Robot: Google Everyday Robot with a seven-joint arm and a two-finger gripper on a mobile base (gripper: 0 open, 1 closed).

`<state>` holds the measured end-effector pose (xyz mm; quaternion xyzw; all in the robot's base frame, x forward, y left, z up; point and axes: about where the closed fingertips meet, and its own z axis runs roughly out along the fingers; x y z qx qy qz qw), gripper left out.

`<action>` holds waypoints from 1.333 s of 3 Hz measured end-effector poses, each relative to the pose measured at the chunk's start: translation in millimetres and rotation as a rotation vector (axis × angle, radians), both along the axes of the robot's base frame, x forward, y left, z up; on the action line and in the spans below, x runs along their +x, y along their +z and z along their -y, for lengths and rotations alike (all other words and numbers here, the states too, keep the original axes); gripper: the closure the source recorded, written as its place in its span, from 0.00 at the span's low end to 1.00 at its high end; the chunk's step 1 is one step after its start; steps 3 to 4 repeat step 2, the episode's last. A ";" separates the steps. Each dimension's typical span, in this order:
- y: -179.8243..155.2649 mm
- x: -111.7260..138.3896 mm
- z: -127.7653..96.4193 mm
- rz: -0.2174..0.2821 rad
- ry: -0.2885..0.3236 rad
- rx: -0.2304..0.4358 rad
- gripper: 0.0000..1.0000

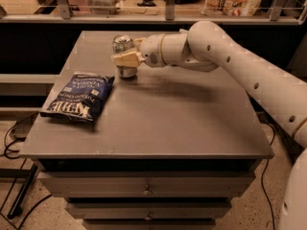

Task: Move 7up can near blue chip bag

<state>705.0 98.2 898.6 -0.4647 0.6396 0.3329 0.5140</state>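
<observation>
My arm [230, 56], seen from the right of frame: a thick, smooth tube in an off-white shell, rounded at each joint, with small dark round holes dotted along its side. Thin seams ring the wrist section, which carries one small dark circular mark. A faint brownish band crosses the casing near the frame's right edge. My hand [128, 51], over the far left part of the surface [182, 119], has pale tan, wedge-shaped fingers [125, 59], duller and yellower than the shell. At lower right, a broad white curve of my body [295, 200] shows.
</observation>
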 end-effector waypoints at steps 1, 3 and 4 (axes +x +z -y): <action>-4.7 -3.8 -0.3 0.004 0.003 -0.012 0.01; -4.3 -4.5 -0.7 0.001 0.005 -0.009 0.00; -4.3 -4.5 -0.7 0.001 0.005 -0.009 0.00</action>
